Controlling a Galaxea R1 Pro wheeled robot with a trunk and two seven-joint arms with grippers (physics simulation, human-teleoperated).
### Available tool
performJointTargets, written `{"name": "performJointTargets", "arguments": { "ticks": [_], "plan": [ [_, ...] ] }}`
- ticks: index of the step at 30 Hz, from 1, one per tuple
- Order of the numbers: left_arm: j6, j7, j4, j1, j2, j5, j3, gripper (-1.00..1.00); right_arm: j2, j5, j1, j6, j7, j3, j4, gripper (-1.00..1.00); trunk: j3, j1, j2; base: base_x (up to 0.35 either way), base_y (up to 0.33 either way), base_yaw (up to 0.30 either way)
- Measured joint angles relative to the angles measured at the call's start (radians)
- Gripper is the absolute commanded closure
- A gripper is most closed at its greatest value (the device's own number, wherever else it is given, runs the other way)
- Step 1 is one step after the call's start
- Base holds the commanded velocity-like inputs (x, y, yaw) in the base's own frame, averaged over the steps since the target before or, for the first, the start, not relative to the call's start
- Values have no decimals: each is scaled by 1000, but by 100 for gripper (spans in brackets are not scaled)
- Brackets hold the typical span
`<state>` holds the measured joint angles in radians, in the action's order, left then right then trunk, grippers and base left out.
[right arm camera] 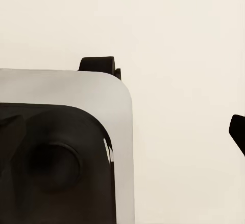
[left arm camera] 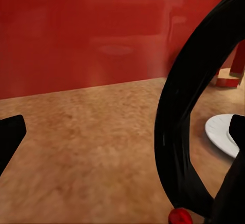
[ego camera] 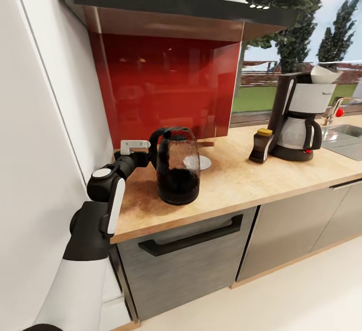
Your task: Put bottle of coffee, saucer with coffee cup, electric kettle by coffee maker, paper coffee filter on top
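The left tool point(ego camera: 146, 156) sits at the black handle point(left arm camera: 176, 132) of the electric kettle point(ego camera: 177, 167), its fingers spread with the handle loop between them and not clenched, while the kettle stands upright on the bench point(ego camera: 236, 180) near the red backsplash, well apart from the coffee maker point(ego camera: 299, 119). The bottle of coffee point(ego camera: 261, 146) stands just beside the coffee maker, a paper filter point(ego camera: 322, 74) sits on top, and a saucer point(left arm camera: 224, 134) lies just behind the kettle. The right tool is open and holds nothing; a loose or off-centre grip on the handle could let the kettle swing or tip when lifted, and it could knock the saucer.
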<state>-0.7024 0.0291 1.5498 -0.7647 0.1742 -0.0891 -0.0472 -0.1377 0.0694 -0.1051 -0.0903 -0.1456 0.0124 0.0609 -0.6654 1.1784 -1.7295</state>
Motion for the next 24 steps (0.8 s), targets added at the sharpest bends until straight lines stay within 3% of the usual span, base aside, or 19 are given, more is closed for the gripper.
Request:
{"name": "performJointTargets", "arguments": {
  "ticks": [24],
  "plan": [
    [1,0,0,0,0,-1,0,-100,0,0,0,0,0,0,0,-100,0,0,0,11,-22,0]
  ]
}}
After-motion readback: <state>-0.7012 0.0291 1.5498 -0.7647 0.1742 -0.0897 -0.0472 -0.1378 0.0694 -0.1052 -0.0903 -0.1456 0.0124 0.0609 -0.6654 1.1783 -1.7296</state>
